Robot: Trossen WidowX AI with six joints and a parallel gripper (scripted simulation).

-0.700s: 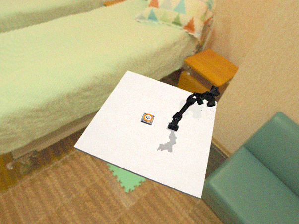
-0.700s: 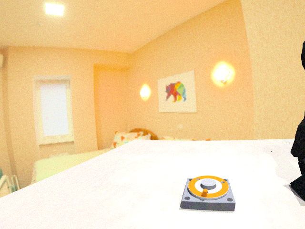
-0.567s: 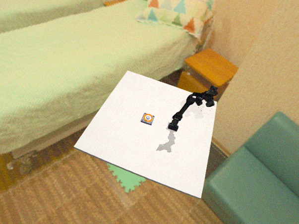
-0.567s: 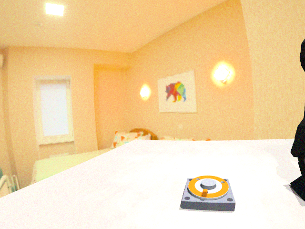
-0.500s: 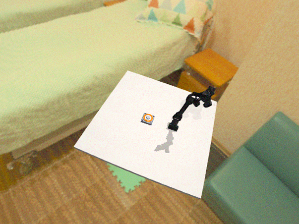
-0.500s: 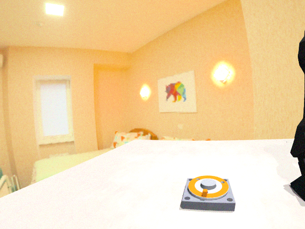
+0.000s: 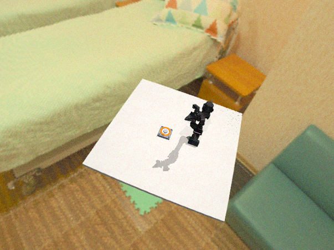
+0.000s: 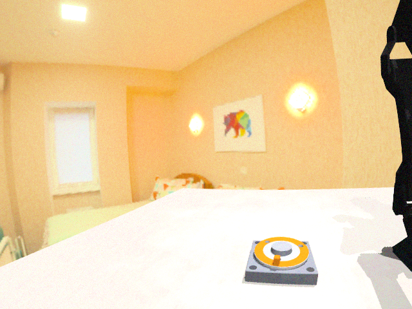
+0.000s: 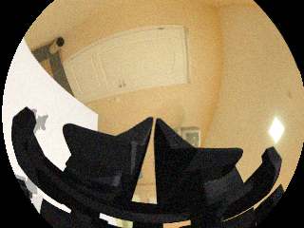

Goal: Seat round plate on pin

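Only the top view takes in the whole room: a green bed (image 7: 73, 78), a teal seat (image 7: 290, 192), an orange stool (image 7: 234, 80) and the white table (image 7: 151, 164). The exterior view alone shows the bear picture (image 8: 239, 123) and wall lamps. The arm (image 7: 198, 122) stands folded upright, well apart from the grey base (image 8: 280, 271) near the table's middle. The gripper (image 9: 154, 146) points at the wall, fingers together on nothing. The round plate (image 8: 281, 256) sits around the post (image 8: 281, 247), its orange tab (image 8: 275, 260) facing the exterior camera.

The plate (image 8: 281, 255) lies on the base (image 8: 281, 271) around the post (image 8: 281, 247), arm (image 7: 198, 121) well apart to its right
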